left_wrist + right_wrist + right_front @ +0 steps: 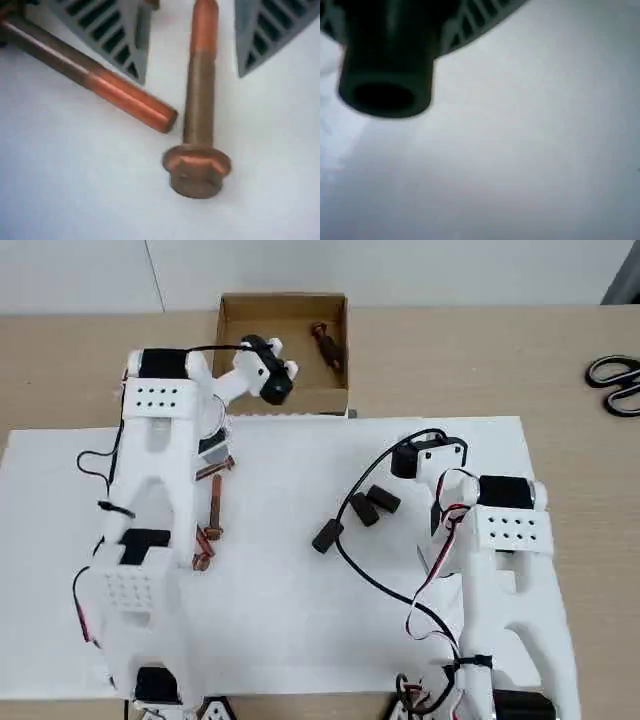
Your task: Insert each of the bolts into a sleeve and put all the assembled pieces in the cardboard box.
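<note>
Four copper-brown bolts lie on the white sheet by my left arm. One bolt (199,100) has its shaft between the grey fingers (120,35) of my left gripper (192,75), which is open, and its hex head points away from them. A second bolt (95,82) lies slanted beside it, partly under one finger. From above, bolts (213,508) show beside the left arm. My right gripper (390,30) holds a black sleeve (385,80) above the sheet, hollow end outward. Three more sleeves (366,506) lie mid-sheet. The cardboard box (235,340) holds one assembled piece (327,345).
The white sheet (300,620) covers most of the table. A black cable (370,575) from the right arm loops over it near the loose sleeves. Scissors (615,383) lie at the far right edge of the table.
</note>
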Controlling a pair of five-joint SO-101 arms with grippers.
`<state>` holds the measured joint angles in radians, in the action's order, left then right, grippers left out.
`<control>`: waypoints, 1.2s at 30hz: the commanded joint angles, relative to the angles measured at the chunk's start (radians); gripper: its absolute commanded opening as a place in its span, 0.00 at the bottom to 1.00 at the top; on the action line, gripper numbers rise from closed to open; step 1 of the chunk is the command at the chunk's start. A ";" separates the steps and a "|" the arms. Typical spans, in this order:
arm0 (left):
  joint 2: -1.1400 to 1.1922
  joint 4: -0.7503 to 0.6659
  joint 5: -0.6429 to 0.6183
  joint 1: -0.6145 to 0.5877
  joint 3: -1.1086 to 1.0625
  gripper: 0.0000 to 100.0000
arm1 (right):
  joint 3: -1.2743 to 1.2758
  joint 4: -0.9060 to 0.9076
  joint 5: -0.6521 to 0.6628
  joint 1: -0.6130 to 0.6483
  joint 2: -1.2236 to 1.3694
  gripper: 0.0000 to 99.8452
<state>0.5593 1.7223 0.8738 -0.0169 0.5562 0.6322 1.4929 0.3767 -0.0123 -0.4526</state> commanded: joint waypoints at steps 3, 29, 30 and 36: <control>-0.072 -0.061 -0.002 -0.006 -0.104 0.11 | -0.008 -0.012 -0.008 -0.012 -0.033 0.00; 0.115 -0.276 -0.002 -0.026 -0.097 0.11 | -0.008 -0.012 -0.009 -0.007 -0.027 0.00; 0.129 -0.256 -0.002 -0.034 -0.079 0.11 | -0.008 -0.012 -0.009 -0.007 -0.027 0.00; 0.215 -0.167 0.000 -0.068 0.048 0.11 | -0.008 -0.013 -0.009 -0.007 -0.027 0.00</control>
<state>0.7495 1.5213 0.8677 -0.0522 0.5501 0.6322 1.4929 0.3767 -0.0123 -0.4526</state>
